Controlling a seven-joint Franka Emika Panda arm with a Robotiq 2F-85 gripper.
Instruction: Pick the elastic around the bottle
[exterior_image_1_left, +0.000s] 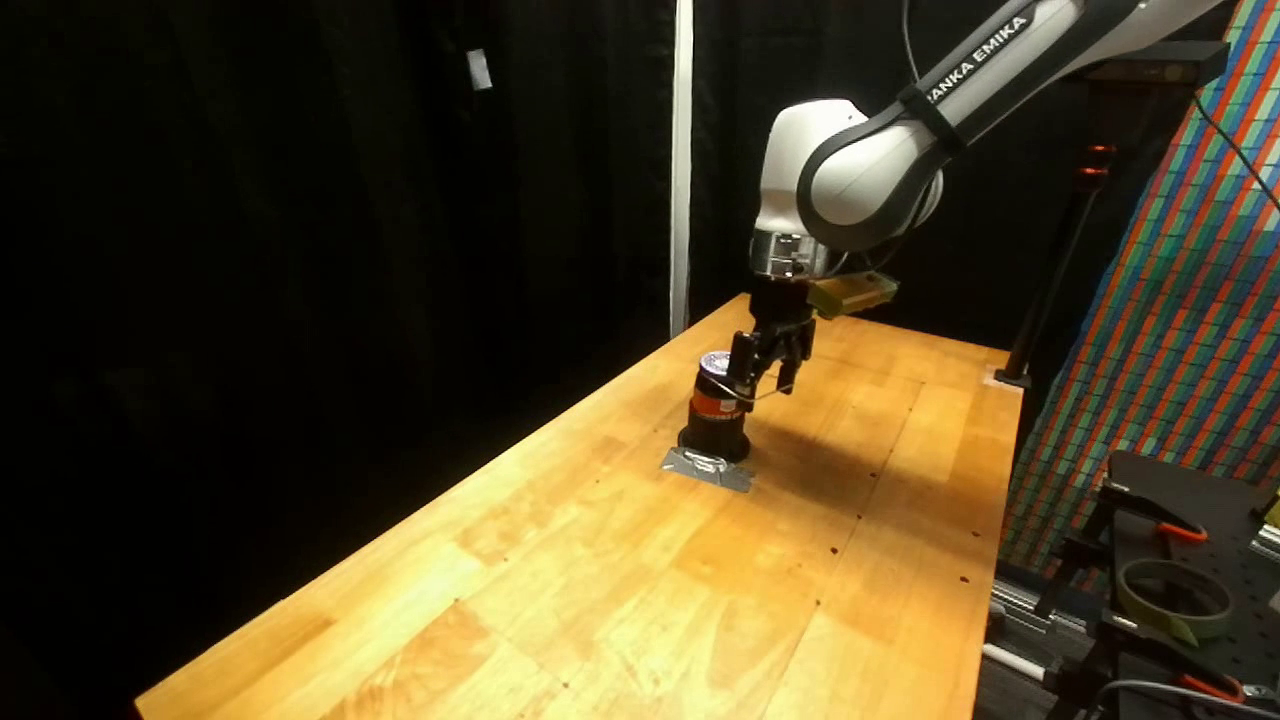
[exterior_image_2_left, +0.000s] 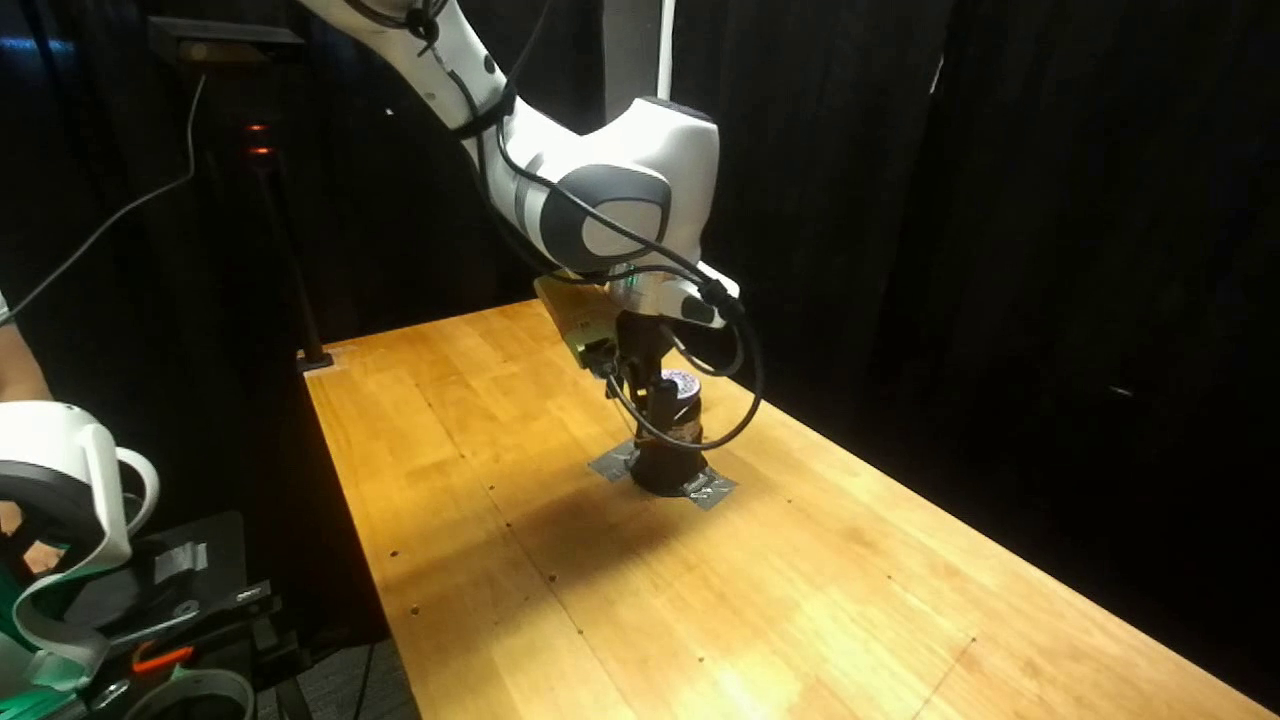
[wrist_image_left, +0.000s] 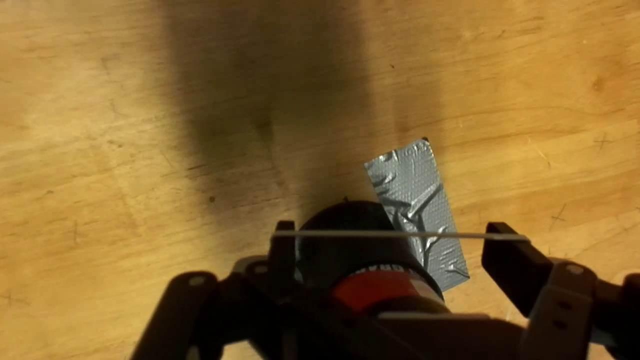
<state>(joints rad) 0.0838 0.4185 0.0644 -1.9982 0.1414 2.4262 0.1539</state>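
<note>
The dark bottle (exterior_image_1_left: 713, 404) with its orange-red band stands upright on the table. It also shows in an exterior view (exterior_image_2_left: 668, 470) and, partly hidden, in the wrist view (wrist_image_left: 370, 290). My gripper (exterior_image_1_left: 766, 395) is open and low at the bottle, with one finger close against its side; touching cannot be told. The elastic is a thin pale band (wrist_image_left: 350, 233) stretched across from one fingertip to the other (wrist_image_left: 393, 232). In an exterior view the elastic (exterior_image_1_left: 728, 391) runs across the bottle's upper side to the far finger. Its rear part is hidden.
Strips of grey tape (exterior_image_1_left: 708, 469) hold the bottle's base to the wooden table (exterior_image_1_left: 640, 580); they also show in an exterior view (exterior_image_2_left: 709, 488). A cable loop (exterior_image_2_left: 752, 390) hangs from the wrist near the bottle. A thin pole (exterior_image_1_left: 1050, 260) stands at the table's far corner.
</note>
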